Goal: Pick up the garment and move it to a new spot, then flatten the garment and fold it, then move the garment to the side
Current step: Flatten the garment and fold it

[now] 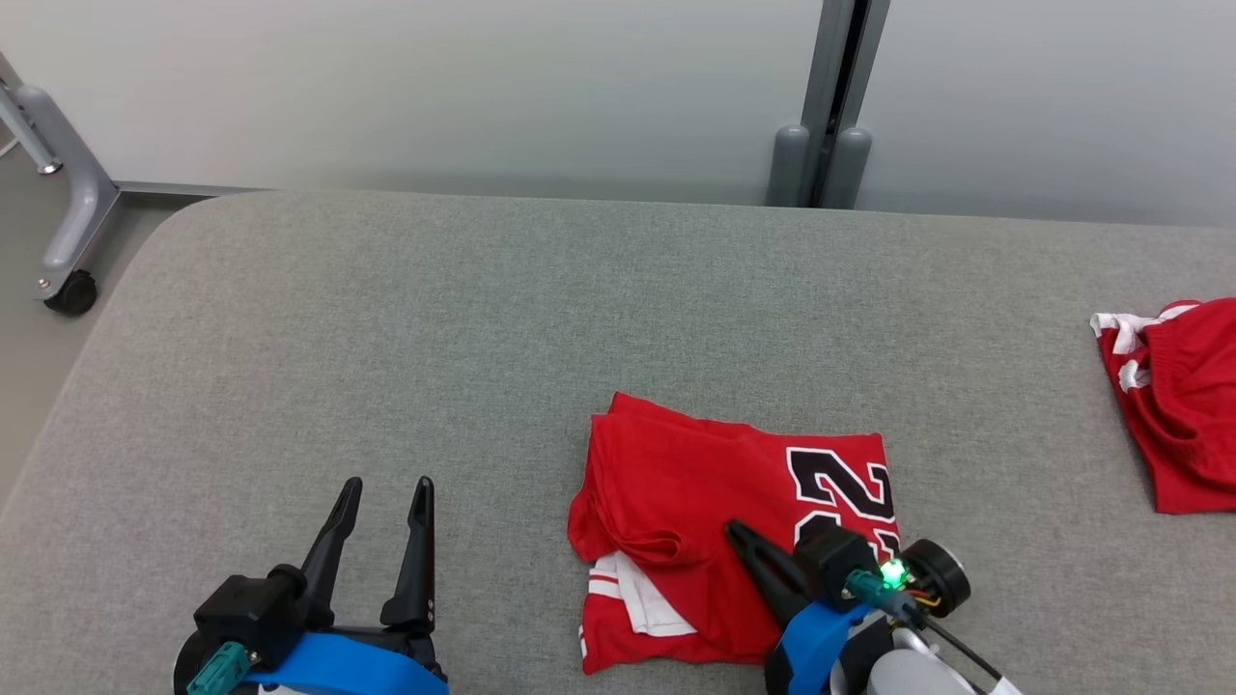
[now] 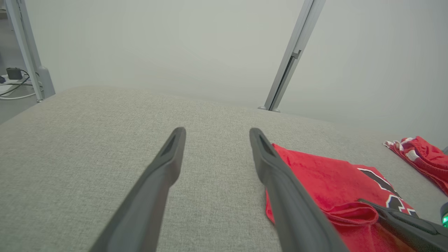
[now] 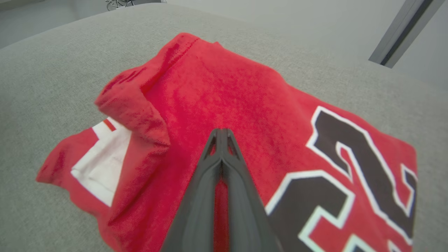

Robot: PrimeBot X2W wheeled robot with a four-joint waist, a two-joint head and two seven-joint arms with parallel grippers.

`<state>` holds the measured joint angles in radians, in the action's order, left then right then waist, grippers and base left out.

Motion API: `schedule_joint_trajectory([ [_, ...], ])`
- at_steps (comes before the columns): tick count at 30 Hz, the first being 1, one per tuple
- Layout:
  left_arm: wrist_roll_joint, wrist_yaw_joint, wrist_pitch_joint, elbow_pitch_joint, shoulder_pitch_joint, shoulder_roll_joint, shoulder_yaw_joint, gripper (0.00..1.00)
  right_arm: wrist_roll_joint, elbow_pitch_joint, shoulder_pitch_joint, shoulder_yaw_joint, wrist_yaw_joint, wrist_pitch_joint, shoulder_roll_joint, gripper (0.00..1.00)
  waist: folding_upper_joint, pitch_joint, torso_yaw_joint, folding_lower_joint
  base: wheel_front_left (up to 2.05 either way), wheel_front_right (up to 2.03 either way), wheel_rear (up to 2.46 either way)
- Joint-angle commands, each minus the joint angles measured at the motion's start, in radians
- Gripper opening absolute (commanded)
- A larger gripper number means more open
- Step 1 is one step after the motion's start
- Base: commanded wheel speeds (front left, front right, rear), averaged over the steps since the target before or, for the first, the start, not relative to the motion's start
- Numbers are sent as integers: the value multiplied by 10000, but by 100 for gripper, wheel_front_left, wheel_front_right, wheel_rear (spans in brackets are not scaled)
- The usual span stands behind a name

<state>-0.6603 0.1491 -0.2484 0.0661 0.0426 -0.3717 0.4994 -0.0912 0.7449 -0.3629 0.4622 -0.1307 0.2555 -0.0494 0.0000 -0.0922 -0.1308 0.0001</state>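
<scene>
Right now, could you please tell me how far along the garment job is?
Done so far: the red jersey lies mostly folded on the grey table. In hand: the right gripper, jaws shut, is over the jersey's top; whether it pinches cloth is unclear. The left gripper hangs open to its left. Left: tidying the jersey.

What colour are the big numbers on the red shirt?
The numbers are black with white edges, clearest in the right wrist view.

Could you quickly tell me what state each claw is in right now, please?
Left claw: open, holding nothing.
Right claw: shut, tips over the mostly folded red jersey; no cloth visibly pinched.
</scene>
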Motion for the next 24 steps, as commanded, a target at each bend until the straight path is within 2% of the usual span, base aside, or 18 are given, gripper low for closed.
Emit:
schedule_joint_trajectory([
  [1, -41, 7, -49, 16, 144, -39, -59, 100, 33, 187, 64, 239, -1, 7, -16, 0, 0, -44, -57, -1, 0, 0, 0],
  [10, -54, 8, -74, 38, 224, -38, -157, 100, -1024, 80, 59, 2525, -1, -48, -25, 0, 0, -154, -180, -1, 0, 0, 0],
  [17, -74, 12, -112, 78, 248, 2, -255, 100, -1673, 86, -355, 3832, -1, -217, -19, 0, 0, -223, -117, -1, 0, 0, 0],
  [24, -50, -28, -124, 127, 224, 53, -306, 100, -1968, -106, -664, 4030, -1, -27, -22, 0, 0, -216, -57, -1, 0, 0, 0],
])
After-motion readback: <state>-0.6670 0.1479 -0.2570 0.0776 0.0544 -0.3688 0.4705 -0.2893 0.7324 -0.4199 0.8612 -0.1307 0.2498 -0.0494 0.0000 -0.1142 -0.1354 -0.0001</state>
